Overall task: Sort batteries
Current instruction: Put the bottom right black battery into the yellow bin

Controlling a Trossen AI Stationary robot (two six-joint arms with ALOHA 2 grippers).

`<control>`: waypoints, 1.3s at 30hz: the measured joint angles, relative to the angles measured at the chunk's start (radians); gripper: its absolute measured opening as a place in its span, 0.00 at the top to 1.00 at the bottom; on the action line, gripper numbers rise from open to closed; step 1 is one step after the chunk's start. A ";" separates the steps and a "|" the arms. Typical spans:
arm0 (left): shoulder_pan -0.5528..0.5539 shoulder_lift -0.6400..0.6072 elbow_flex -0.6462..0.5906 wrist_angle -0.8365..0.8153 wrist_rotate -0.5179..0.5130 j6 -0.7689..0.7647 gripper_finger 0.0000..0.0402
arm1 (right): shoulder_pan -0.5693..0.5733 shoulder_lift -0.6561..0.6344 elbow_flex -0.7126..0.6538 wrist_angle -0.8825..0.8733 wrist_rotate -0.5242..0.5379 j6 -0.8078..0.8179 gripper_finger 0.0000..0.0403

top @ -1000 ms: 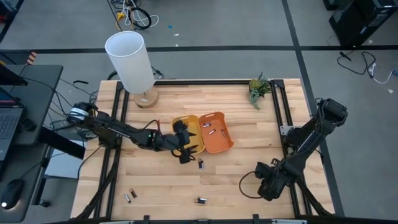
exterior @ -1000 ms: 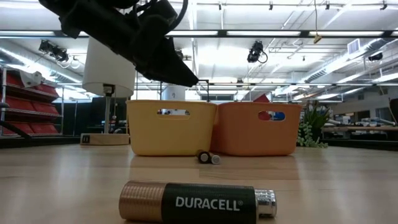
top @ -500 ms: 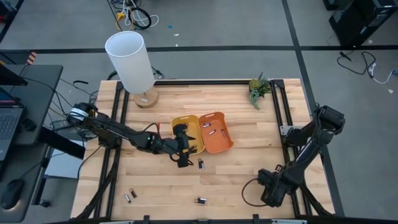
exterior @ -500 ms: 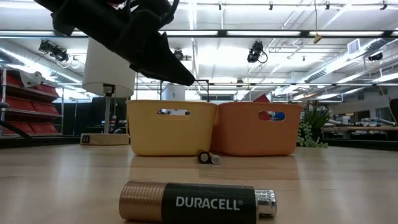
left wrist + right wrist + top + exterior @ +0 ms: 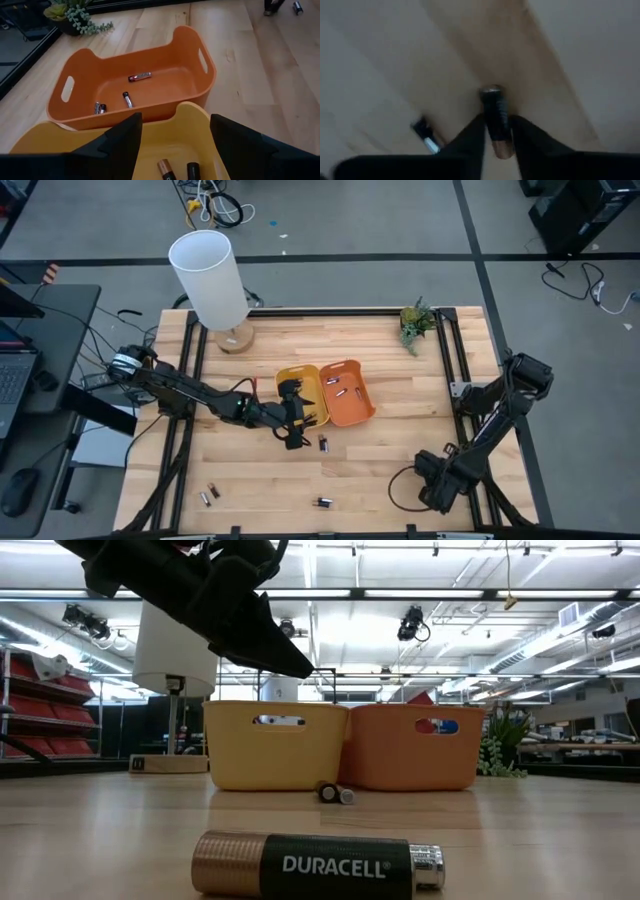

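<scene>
Glossy cylindrical battery (image 5: 496, 120) sits clamped between the right gripper's (image 5: 496, 137) jaws.

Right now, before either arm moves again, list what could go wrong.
1. The right gripper pinches a battery near one end only; it might slip out and roll across the table.
2. The left gripper hangs open over the yellow bin, right beside the orange bin; a careless descent could clip a rim.
3. A loose battery lies close to the bins and could get knocked.
</scene>
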 joint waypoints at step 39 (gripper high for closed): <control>0.030 -0.338 0.003 -0.358 -0.233 -0.039 0.37 | -1.004 0.080 0.000 1.308 0.086 -1.396 0.83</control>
